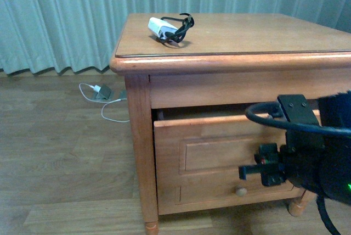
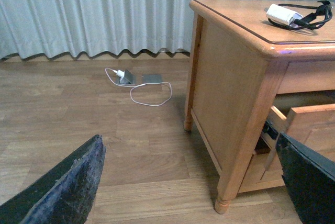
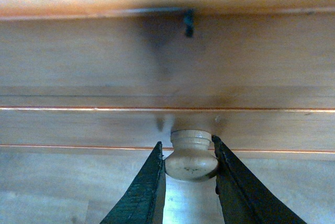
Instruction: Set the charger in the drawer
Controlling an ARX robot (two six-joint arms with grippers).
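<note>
The charger (image 1: 163,28), a small white plug block with a coiled black cable, lies on top of the wooden side table (image 1: 247,34); the left wrist view shows the charger (image 2: 282,13) there too. The drawer (image 1: 219,136) is pulled partly out, with a dark gap above its front. My right gripper (image 3: 189,167) is shut on the drawer's round pale knob (image 3: 191,158); in the front view that knob shows just below the right gripper (image 1: 262,170). My left gripper (image 2: 188,192) hangs open over the floor beside the table, nothing between its fingers (image 2: 68,187).
A white-cabled plug with a grey device (image 2: 128,76) lies on the wooden floor near the curtain (image 1: 60,15). The drawer's knob (image 1: 241,191) shows under my right gripper. The table's leg (image 2: 230,182) stands close to my left gripper.
</note>
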